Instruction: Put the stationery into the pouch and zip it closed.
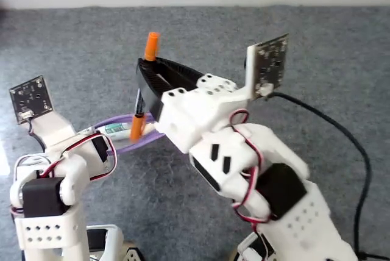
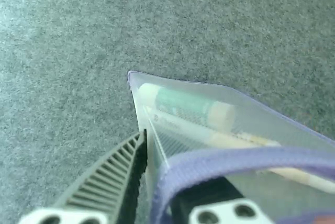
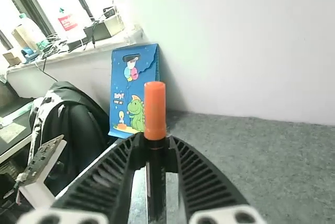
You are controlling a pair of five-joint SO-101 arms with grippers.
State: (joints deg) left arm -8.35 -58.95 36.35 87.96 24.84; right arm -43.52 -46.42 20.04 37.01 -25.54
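Standing nearly upright, an orange-capped marker point(image 1: 139, 114) is pinched around its dark barrel by the right gripper point(image 1: 145, 73), whose black fingers are pressed against it on both sides. Its long axis runs almost straight up and down, with one orange end high above the fingers and the other low, at the pouch point(image 2: 246, 157). The pouch lies directly below the right gripper, so the move ahead looks like a straight push down its length. The left gripper point(image 2: 166, 182) is nearer the pouch and clamps its wall close to the purple rim, holding the mouth up. A glue stick point(image 2: 183, 106) lies inside against the clear wall. From overhead I cannot tell whether the marker's lower tip is inside the mouth or only in front of the rim. The zip pull is hidden, and a pale item under the glue stick is hard to identify.
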